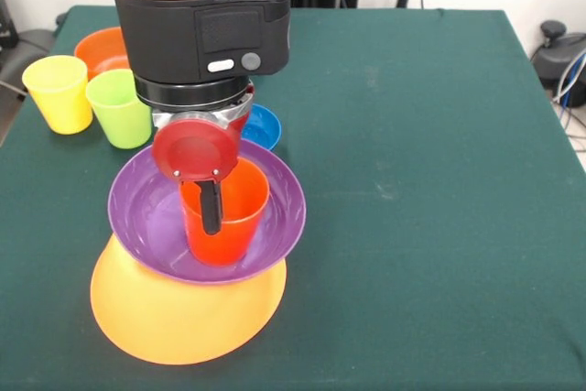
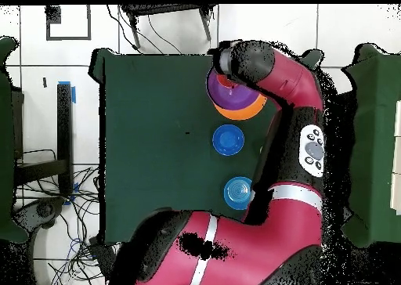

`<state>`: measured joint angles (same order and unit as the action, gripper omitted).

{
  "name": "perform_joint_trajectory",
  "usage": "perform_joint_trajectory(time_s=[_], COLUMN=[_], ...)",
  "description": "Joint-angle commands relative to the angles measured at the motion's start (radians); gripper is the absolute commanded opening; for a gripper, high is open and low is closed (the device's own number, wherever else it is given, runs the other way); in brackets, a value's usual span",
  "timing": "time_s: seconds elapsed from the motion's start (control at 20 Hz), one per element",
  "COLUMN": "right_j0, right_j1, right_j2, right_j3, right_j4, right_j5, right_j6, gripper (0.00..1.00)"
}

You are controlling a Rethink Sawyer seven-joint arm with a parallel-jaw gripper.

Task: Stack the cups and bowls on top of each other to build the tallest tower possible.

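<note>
nearest the front camera lies the very large yellow-orange bowl [image 1: 183, 318], upside down on the green table [image 1: 430, 226], its rim spreading toward the near edge. on its upturned bottom sits the wide purple bowl [image 1: 137, 217], open side up and tilted a little, and inside that stands the orange-red cup [image 1: 240, 217], upright; together these three make the tower [image 1: 206, 263]. the gripper [image 1: 211, 212] comes straight down over the cup, one dark finger [image 1: 211, 206] reaching down outside the cup in front of its near wall; the other finger is hidden, so i cannot tell whether the jaws are pinching the cup wall or standing loose. above the finger sits a round red disc on the wrist, and above that the black and red body of the arm [image 1: 201, 34] fills the top of the view. just behind the tower, partly hidden by the wrist, a blue bowl [image 1: 264, 125] rests on the cloth. further back on the left stand the lime green cup [image 1: 119, 107] and the yellow cup [image 1: 59, 93], close side by side and upright, with the small orange bowl [image 1: 99, 48] just behind them. from overhead, the arm covers most of the tower and two blue bowls [image 2: 228, 140] lie apart on the cloth
</note>
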<state>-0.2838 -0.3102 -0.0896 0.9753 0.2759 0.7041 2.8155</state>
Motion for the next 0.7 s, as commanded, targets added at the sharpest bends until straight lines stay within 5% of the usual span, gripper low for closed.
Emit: perform_joint_trajectory(time_s=[0.05,0.35,0.7], right_j0=[-0.033,-0.051,-0.059], right_j1=[-0.009,-0.061,-0.050], right_j2=[0.111,0.127,0.146], right_j3=[0.172,0.256,0.248], right_j4=[-0.054,-0.065,-0.077], right_j5=[0.063,0.051,0.037], right_j6=[-0.154,-0.183,-0.179], gripper=[0.00,0.00,0.00])
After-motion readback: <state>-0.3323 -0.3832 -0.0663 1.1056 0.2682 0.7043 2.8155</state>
